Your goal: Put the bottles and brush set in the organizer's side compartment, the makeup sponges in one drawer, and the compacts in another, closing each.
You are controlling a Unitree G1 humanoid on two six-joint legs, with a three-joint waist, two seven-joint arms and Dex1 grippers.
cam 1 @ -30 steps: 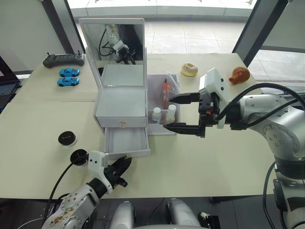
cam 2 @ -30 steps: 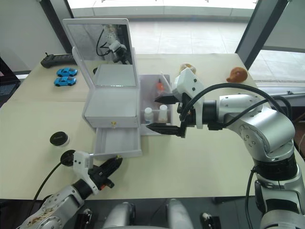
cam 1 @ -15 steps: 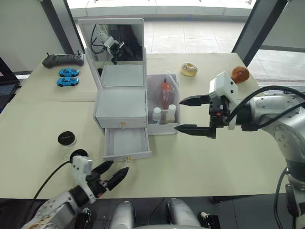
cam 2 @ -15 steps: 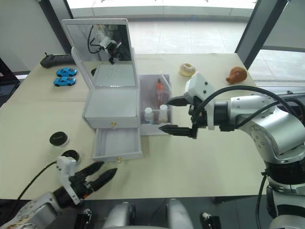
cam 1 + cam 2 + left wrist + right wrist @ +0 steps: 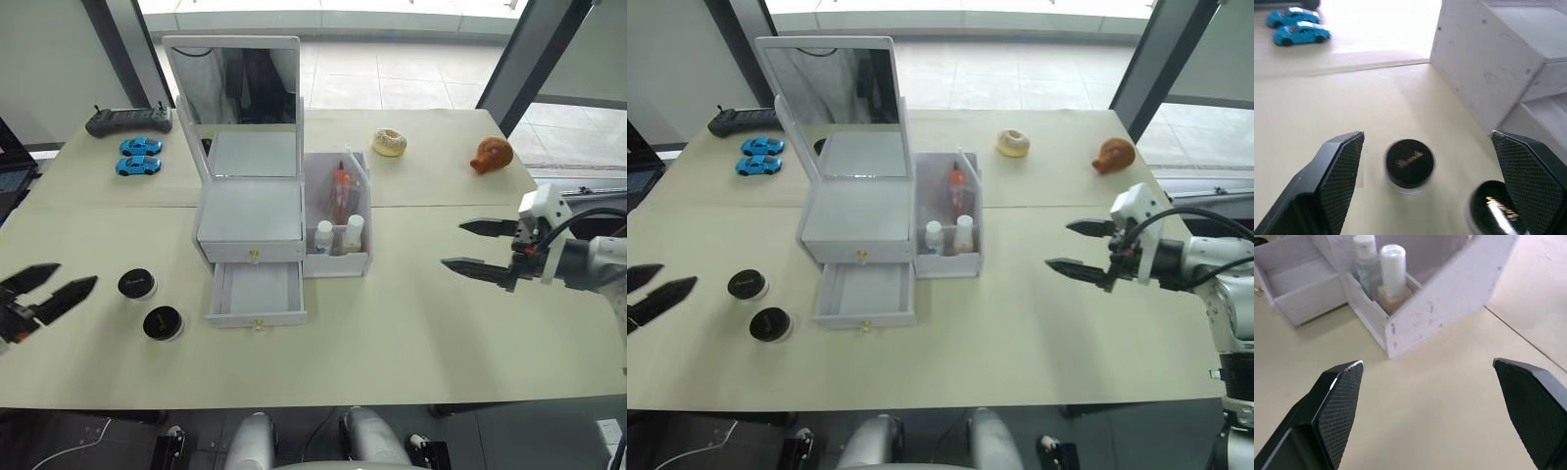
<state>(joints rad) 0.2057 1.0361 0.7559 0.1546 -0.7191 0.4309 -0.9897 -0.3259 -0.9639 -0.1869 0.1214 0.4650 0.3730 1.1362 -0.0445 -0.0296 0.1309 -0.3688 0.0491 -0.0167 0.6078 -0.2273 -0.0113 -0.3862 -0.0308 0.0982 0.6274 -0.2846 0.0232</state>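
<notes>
The left hand (image 5: 44,294) hovers at the counter's (image 5: 411,323) left edge, fingers spread wide and empty. Just to its right lie two round black compacts (image 5: 137,285) (image 5: 162,323), each with a small gold script mark on the lid, too small to read. Further right stands the white organizer (image 5: 250,220) with its mirror, the lower drawer (image 5: 257,294) pulled open. Two white-capped bottles (image 5: 323,236) and the brush set (image 5: 340,186) stand in the side compartment (image 5: 358,259). The right hand (image 5: 480,247), wide open and empty, hangs well right of it.
</notes>
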